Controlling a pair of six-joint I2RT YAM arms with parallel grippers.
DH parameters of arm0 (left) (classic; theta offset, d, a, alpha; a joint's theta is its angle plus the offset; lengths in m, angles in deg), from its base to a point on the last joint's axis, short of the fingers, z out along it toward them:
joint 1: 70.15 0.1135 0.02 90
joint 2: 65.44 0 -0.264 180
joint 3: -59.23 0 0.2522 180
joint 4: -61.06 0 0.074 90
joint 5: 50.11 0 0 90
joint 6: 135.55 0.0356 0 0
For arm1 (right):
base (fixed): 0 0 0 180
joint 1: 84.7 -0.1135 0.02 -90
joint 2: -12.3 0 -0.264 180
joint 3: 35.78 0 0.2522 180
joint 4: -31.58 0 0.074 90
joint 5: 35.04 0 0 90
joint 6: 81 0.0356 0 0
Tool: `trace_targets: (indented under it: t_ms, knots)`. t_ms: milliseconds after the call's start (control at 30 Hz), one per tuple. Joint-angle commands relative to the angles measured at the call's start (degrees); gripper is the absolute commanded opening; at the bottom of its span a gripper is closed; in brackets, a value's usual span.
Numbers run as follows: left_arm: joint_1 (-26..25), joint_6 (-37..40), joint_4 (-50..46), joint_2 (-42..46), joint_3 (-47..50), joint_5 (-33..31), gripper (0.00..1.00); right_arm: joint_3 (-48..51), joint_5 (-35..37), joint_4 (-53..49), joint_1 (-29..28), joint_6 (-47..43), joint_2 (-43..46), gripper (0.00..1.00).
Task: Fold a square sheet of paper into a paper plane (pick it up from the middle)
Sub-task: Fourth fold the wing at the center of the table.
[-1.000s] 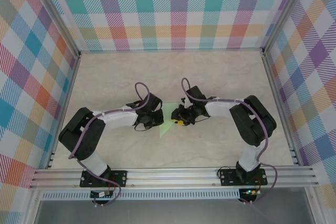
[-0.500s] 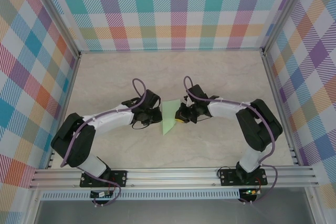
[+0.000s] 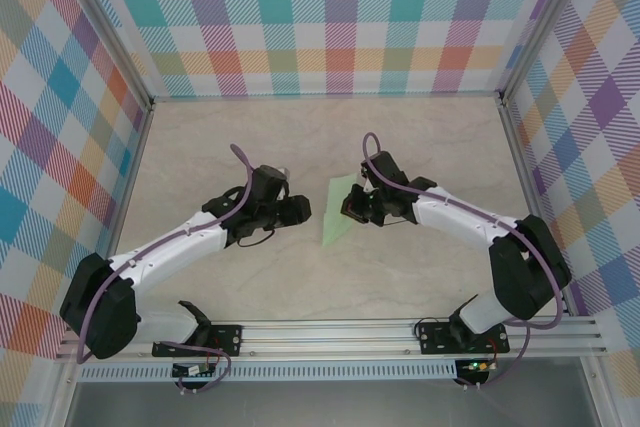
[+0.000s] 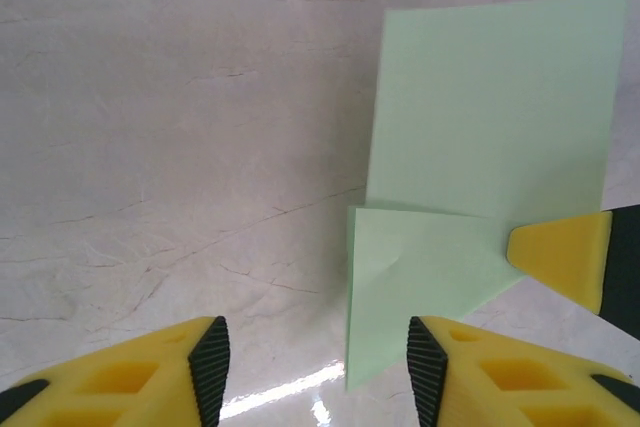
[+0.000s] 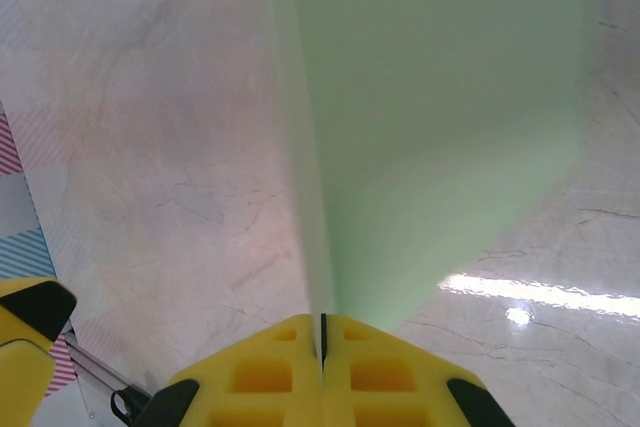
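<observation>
one pale mint-green folded paper sheet (image 3: pixel 336 217); two yellow-fingered grippers, left gripper (image 4: pixel 318 357) and right gripper (image 5: pixel 322 332); one beige marbled table (image 3: pixel 430 142).

The pale mint-green folded sheet of thin paper (image 4: pixel 490 117) looks matt and smooth, with soft creases. The cream marble-patterned tabletop (image 4: pixel 150 147) is glossy, throwing back bright glare. The left pincer (image 4: pixel 318 362) has dull yellow plastic fingers (image 4: pixel 500 382) with black ridged pads (image 4: pixel 210 357).

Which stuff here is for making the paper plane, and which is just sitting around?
For the job:
green paper, partly folded
right gripper, pinching the paper's edge
left gripper, open, not touching the paper

Just there:
table
checked walls
metal frame rail
</observation>
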Motion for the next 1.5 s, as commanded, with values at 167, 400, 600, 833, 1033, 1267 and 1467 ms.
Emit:
trace_targets:
  t_ms: [167, 400, 600, 833, 1033, 1267, 1467]
  knots:
    - [-0.8, 2.6, 8.4, -0.6, 4.9, 1.8, 0.71, -3.1, 2.7, -0.5, -0.8, 5.0, -3.5, 0.04]
    - [-4.0, 9.5, 17.1, -3.6, 8.8, 2.0, 0.77, -1.2, 2.1, 2.1, -0.8, 11.8, -7.1, 0.04]
    - [-6.4, 16.6, 23.5, -3.8, 11.7, 2.0, 0.71, -1.3, 2.1, 0.3, -0.8, 14.7, -7.8, 0.05]
    - [-7.5, 26.8, 26.8, -8.4, 12.0, 2.1, 0.64, -1.3, 0.5, 0.2, -0.3, 17.3, -8.8, 0.05]
    - [-8.3, 32.2, 40.1, -11.3, 16.5, 2.0, 0.61, -1.4, -1.2, 0.4, 0.6, 18.6, -9.5, 0.05]
    - [-8.7, 35.0, 42.8, -17.6, 15.3, -0.3, 0.55, -2.1, -2.4, -0.5, 1.3, 18.3, -9.8, 0.04]
    - [-9.1, 36.1, 48.3, -20.9, 15.5, 0.8, 0.44, -2.9, -3.3, -1.5, 1.7, 17.7, -10.0, 0.04]
